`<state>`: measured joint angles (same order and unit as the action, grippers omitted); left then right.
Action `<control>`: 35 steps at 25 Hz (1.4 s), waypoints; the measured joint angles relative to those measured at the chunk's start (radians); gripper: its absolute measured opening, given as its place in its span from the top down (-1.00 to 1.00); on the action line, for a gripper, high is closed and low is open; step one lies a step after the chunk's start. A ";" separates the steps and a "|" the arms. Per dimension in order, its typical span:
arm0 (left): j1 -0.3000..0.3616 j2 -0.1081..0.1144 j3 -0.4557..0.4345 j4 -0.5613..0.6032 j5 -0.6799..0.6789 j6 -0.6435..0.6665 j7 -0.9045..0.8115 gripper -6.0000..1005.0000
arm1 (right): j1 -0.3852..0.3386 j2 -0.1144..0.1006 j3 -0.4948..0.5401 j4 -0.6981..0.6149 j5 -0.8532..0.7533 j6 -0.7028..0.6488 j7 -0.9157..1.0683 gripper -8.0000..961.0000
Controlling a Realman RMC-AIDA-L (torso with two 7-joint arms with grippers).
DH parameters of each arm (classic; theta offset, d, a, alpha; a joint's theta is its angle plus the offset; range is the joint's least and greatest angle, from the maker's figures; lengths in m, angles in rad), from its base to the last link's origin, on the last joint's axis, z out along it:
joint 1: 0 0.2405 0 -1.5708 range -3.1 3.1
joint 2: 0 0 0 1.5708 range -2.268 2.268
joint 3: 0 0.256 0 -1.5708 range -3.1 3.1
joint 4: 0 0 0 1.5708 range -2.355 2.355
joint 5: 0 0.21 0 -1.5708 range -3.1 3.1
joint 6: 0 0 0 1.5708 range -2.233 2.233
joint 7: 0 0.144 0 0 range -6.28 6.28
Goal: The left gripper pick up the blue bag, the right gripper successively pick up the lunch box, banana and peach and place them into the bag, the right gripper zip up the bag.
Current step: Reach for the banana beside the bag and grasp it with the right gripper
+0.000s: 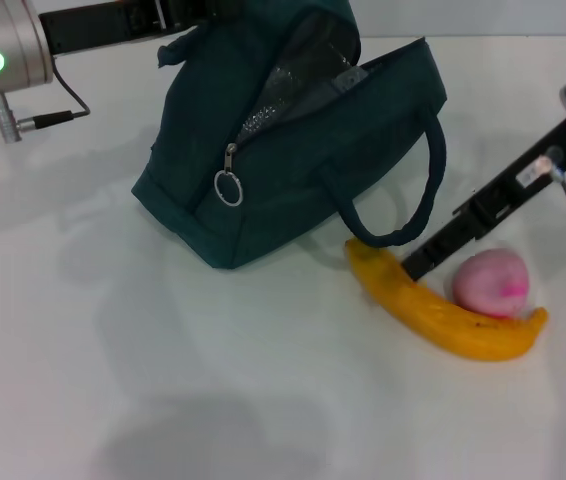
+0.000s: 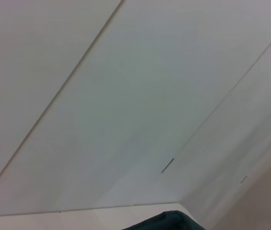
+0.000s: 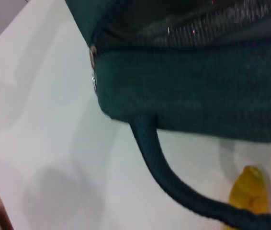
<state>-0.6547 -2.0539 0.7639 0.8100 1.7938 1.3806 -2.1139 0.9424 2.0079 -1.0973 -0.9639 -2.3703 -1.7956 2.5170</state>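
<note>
Right gripper reaches down low between the bag and the fruit, its black fingers slanting toward the table just behind the banana; whether they are spread or closed I cannot tell, since the tips vanish behind the banana. Just off that arm's near side sits the pink peach, nestled against the banana's curve. Just beyond the fingertips droops the bag's loose handle, its lowest part lying on the banana's end. Farther out stands the blue bag, unzipped, its silvery lining showing through the gaping top, and a ring-shaped zipper pull hangs on its front corner. Up at the bag's far top, well apart from the right gripper, the left arm comes in along the back and meets the fabric there; its fingers are closed on the fabric. All rests on the white table.
</note>
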 joint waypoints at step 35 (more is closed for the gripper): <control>-0.010 -0.006 0.002 -0.013 0.007 -0.022 0.004 0.88 | 0.039 0.017 -0.380 0.148 -0.023 0.277 0.023 -0.76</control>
<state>-0.6643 -2.0598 0.7655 0.7972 1.8003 1.3590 -2.1099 0.9815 2.0247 -1.4774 -0.8160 -2.3929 -1.5188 2.5403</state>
